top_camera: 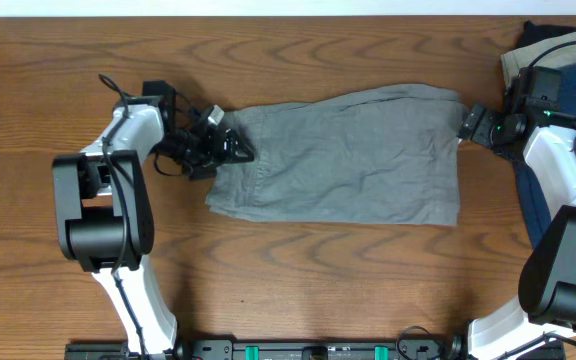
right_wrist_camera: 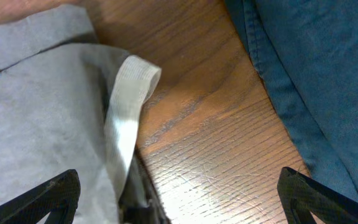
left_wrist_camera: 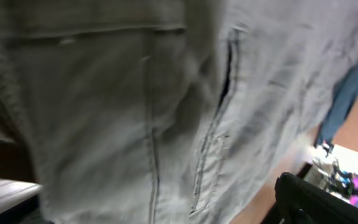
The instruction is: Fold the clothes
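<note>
The grey shorts [top_camera: 348,160] lie spread flat mid-table, legs to the left. My left gripper [top_camera: 226,148] is at their left edge. In the left wrist view the grey cloth [left_wrist_camera: 135,112] with seams and a pocket slit fills the frame. It lies between the wide-apart jaws [left_wrist_camera: 160,211]; both fingers show, the left one partly behind the cloth. My right gripper [top_camera: 470,125] is open at the shorts' upper right corner. Its jaws [right_wrist_camera: 179,193] straddle bare wood, beside the turned-up pale waistband [right_wrist_camera: 129,99]. A navy garment [top_camera: 540,205] and a tan one [top_camera: 526,62] lie at the right edge.
The pile at the far right also holds a dark item [top_camera: 553,32] at the back, beyond my right arm. The navy cloth [right_wrist_camera: 316,81] fills the right side of the right wrist view. The wooden table [top_camera: 298,290] shows around the shorts.
</note>
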